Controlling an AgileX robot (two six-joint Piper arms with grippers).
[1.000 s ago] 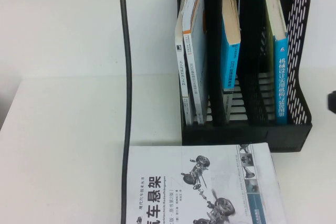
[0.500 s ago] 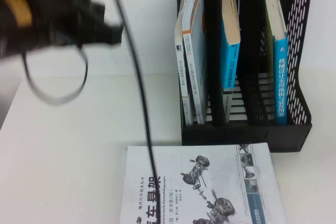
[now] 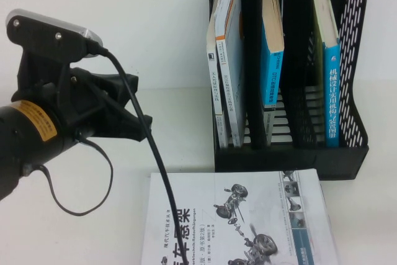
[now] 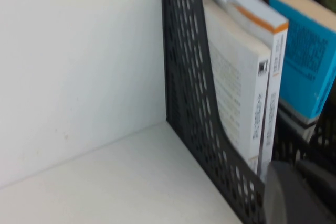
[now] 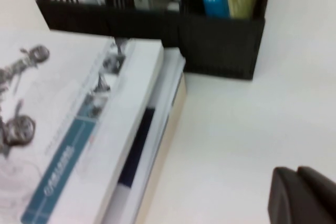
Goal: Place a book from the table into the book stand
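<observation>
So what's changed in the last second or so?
The left arm has swung into the high view; its left pincer now hangs just left of the flat book. Nothing was gripped or released. The book stand and its books are unmoved. The right pincer shows only in its wrist view.

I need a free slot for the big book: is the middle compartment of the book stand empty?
No: in the high view a blue-spined book stands in the middle compartment of the black book stand, away from the left gripper.
</observation>
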